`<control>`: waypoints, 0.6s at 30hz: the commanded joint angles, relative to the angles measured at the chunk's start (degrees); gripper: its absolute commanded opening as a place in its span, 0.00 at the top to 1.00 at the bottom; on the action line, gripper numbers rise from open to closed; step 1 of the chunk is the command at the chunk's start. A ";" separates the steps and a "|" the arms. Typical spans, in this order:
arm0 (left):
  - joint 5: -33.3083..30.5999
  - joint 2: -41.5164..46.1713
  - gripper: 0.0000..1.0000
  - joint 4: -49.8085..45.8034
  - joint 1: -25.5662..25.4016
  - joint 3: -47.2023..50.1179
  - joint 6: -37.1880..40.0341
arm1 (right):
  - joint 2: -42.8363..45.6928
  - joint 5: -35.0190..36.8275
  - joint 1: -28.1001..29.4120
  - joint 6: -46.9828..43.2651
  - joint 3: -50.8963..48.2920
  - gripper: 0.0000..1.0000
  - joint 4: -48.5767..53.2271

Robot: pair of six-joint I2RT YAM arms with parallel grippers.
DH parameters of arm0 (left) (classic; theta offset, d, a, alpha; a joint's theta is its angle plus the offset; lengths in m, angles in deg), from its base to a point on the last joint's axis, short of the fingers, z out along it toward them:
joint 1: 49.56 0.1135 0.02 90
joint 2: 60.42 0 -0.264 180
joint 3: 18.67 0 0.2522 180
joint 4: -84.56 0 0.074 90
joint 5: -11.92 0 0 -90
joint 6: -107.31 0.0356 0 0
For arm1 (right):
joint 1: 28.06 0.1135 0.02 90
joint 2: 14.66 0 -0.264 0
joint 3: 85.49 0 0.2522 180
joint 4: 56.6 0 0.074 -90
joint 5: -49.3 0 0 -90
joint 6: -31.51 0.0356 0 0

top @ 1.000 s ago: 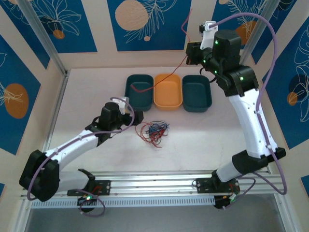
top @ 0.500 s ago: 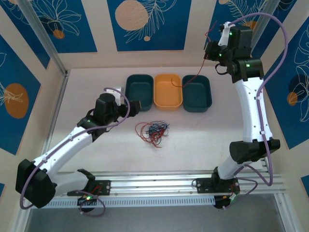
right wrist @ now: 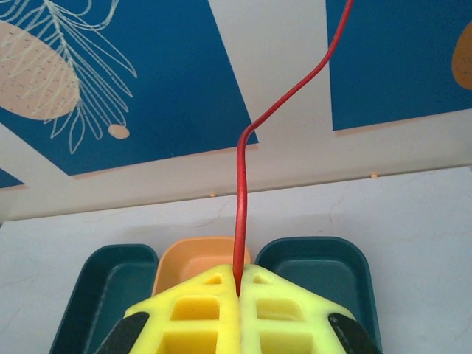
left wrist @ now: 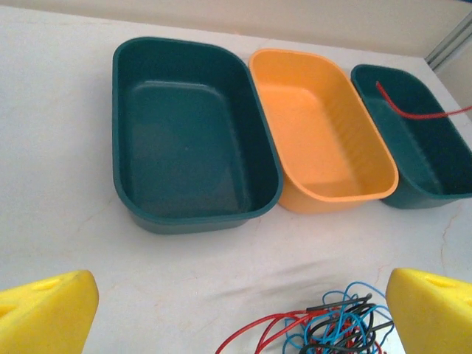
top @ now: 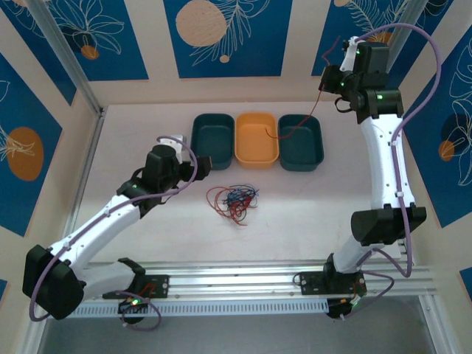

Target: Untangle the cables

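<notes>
The cables lie as a loose tangle (top: 234,199) of red, blue and black wires on the table in front of the bins, and the tangle (left wrist: 341,329) also shows between my left fingertips. My left gripper (top: 203,164) stands open just left of the tangle, its yellow fingertips (left wrist: 46,317) far apart with nothing between them. My right gripper (top: 333,78) is raised high at the back right, shut on a single red cable (right wrist: 243,184). That red cable (top: 304,122) hangs down across the right teal bin (top: 301,142), its lower end reaching the orange bin (top: 257,139).
Three bins stand in a row at the back: the left teal bin (left wrist: 188,136), the orange bin (left wrist: 324,136) and the right teal bin (left wrist: 413,144), which holds a stretch of red cable (left wrist: 413,112). Blue patterned walls close in the back and sides.
My right gripper has swung rightward and down with the red cable, dragging its lower end from the left teal bin across to the orange and right teal bins. The left arm shifted slightly left.
</notes>
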 commanded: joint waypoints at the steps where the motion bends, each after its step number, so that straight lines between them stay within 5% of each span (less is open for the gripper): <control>1: -0.35 0.78 0.00 1.56 0.01 2.28 0.56 | -1.99 1.16 -1.40 -1.17 1.03 1.00 -1.97; 18: 2.44 0.24 0.00 3.33 -0.06 4.47 0.50 | -6.11 12.37 -1.58 -4.08 -8.38 1.00 -4.67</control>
